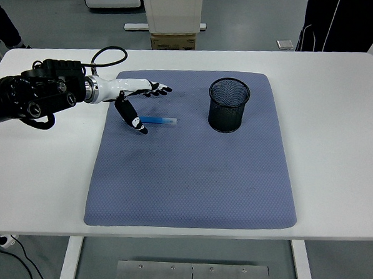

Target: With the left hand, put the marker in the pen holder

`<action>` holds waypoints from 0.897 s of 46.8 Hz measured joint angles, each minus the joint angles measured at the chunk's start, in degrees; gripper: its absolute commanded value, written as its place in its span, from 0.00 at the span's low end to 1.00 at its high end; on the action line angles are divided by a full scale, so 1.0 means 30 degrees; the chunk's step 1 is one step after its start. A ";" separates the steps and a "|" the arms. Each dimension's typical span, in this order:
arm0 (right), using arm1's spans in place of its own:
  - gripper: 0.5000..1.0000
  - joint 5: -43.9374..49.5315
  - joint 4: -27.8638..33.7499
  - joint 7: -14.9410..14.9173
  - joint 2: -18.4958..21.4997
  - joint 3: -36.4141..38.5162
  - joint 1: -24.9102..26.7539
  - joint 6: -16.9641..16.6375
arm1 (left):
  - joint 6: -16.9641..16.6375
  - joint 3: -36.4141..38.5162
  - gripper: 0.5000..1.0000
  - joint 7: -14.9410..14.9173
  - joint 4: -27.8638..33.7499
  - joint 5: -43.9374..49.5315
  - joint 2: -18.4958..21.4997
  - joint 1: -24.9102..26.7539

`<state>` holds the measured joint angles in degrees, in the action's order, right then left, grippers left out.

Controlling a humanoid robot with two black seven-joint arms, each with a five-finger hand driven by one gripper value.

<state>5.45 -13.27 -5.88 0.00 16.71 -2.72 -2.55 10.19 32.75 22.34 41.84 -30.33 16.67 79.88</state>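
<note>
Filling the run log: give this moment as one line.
left hand: open, over marker's left end | marker: flat on blue mat | pen holder: upright, empty | right arm: unseen

A marker (157, 120) lies on the mat (191, 177), just right of my thumb tip and before my spread left fingers (156, 90). The holder (228, 105) stands farther right, on the mat.
</note>
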 measured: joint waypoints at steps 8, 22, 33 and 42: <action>1.00 0.0000 0.0000 0.0000 0.0000 0.0002 0.0000 0.0000 | 0.0637 -0.0094 1.00 0.0026 -0.0014 -0.0945 -0.0155 0.0040; 1.00 -0.0001 0.0003 0.0000 0.0000 0.0001 0.0000 0.0001 | 0.0991 -0.0150 1.00 0.0026 -0.0238 -0.3358 -0.0400 0.0524; 1.00 0.0000 0.0000 -0.0001 0.0000 0.0000 -0.0002 0.0001 | 0.1914 -0.0138 1.00 0.0026 -0.0241 -0.3484 -0.0575 0.0586; 1.00 0.0000 0.0001 -0.0001 0.0000 -0.0001 -0.0001 0.0000 | 0.2023 -0.0160 1.00 0.0025 -0.0241 -0.4176 -0.0575 0.0606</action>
<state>5.45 -13.27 -5.89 0.00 16.70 -2.72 -2.55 16.26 32.27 22.42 41.12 -42.86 14.94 81.70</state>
